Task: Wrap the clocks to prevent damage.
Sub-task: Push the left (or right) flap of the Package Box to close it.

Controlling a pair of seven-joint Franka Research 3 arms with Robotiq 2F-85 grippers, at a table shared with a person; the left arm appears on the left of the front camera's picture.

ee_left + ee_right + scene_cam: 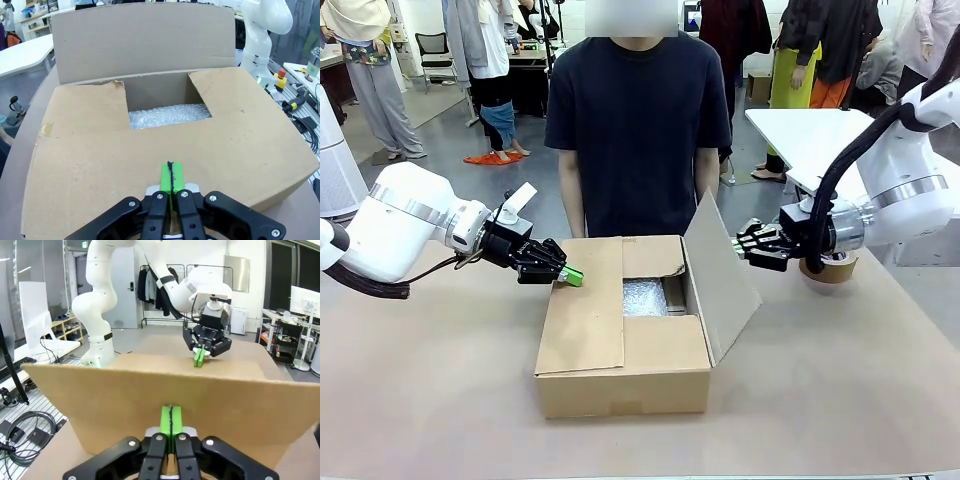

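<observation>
The left gripper [572,277] has its green pads pressed together with nothing between them. The tips rest at the far outer edge of the left flap [582,310], which lies folded flat over the cardboard box [620,390]. Closed jaws give one stiff point, which suits pressing a flap down rather than gripping it.

The right gripper [738,248] is likewise fully closed and empty. Its tips sit against, or just beside, the outer face of the right flap [720,280], which stands tilted outward. This position suggests the flap is to be pushed inward over the opening.

Between the flaps, the opening shows bubble wrap [643,297] lying inside the box. No clocks can be made out; they are judged to lie under or within the wrap, but this cannot be confirmed.

A tape roll [835,268] sits on the table [440,400] behind the right gripper, probably for sealing. A person [638,120] stands at the far side, arms down, away from the box.
</observation>
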